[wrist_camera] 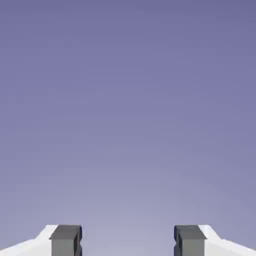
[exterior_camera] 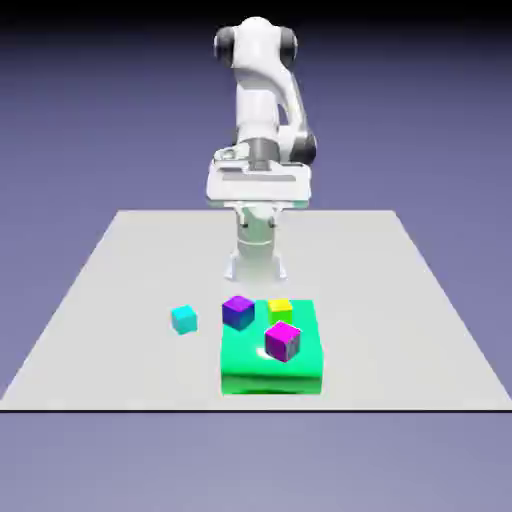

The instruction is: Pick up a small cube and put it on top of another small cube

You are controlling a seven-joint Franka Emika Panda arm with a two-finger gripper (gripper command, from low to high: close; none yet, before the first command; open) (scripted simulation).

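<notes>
Claw (wrist_camera: pixel 128 241): released, jaws spread wide, nothing between them; the hand view shows only plain backdrop beyond the grey fingertips (wrist_camera: pixel 66 240). In the exterior view the hand sits at upper centre of the frame, well apart from all cubes.

Cyan cube (exterior_camera: pixel 183 319): alone on the grey counter (exterior_camera: pixel 100 300), left of centre, nothing crowding it. Judged rigid, light, smooth-faced; best taken on two opposite side faces, squarely.

Purple-topped cube (exterior_camera: pixel 238 312): just right of it, at the upper left edge of the green block (exterior_camera: pixel 272 365); whether touching, cannot tell.

Containers: none. The green block carries a yellow cube (exterior_camera: pixel 281 309) and a magenta-topped cube (exterior_camera: pixel 283 341).
</notes>
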